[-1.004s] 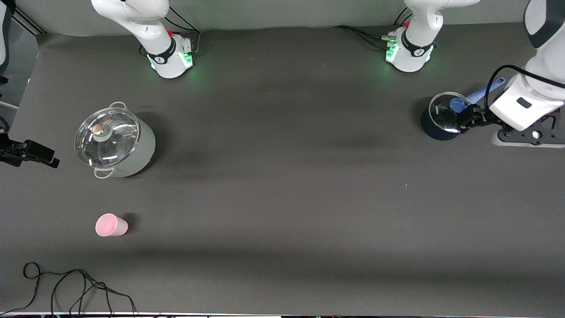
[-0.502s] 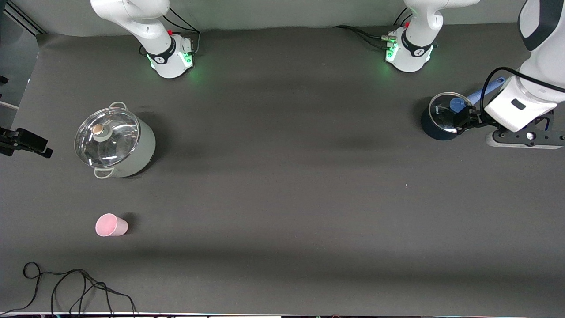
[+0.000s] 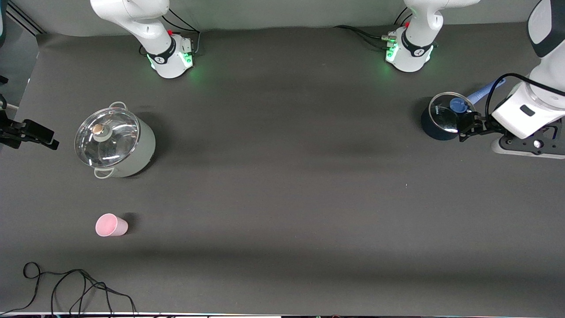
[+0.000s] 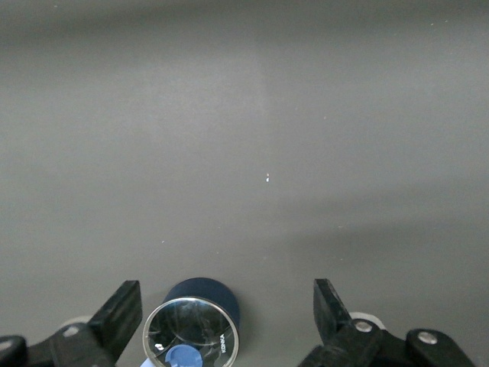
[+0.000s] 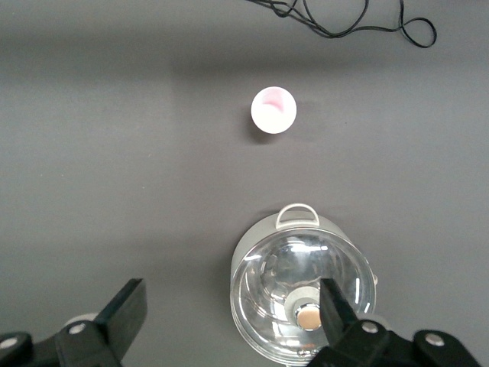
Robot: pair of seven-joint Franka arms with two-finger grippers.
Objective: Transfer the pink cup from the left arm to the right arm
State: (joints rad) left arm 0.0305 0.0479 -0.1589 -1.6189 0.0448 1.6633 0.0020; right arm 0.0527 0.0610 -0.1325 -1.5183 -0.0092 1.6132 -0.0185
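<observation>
Two claws empty | left claw (image 3: 463, 128) spread beside dark pot (image 3: 439, 121) | right claw (image 5: 229, 317) spread above lidded pot (image 3: 115, 143) | pink cup (image 3: 111, 225) upright on tabletop (image 3: 282, 198), ungrasped

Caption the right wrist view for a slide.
Open right gripper above the lidded grey metal pot, with the small pale pink plastic cup upright on the dark table.

We see the left claw (image 3: 468, 126) high over the small lidded pot (image 3: 443, 115) at the left arm's end of the bench (image 3: 282, 185) | right claw (image 5: 229, 321) over the big lidded pot (image 3: 114, 141) at the right arm's end | cup (image 3: 111, 225) upright, nearer the front camera than that pot, apart from both claws
</observation>
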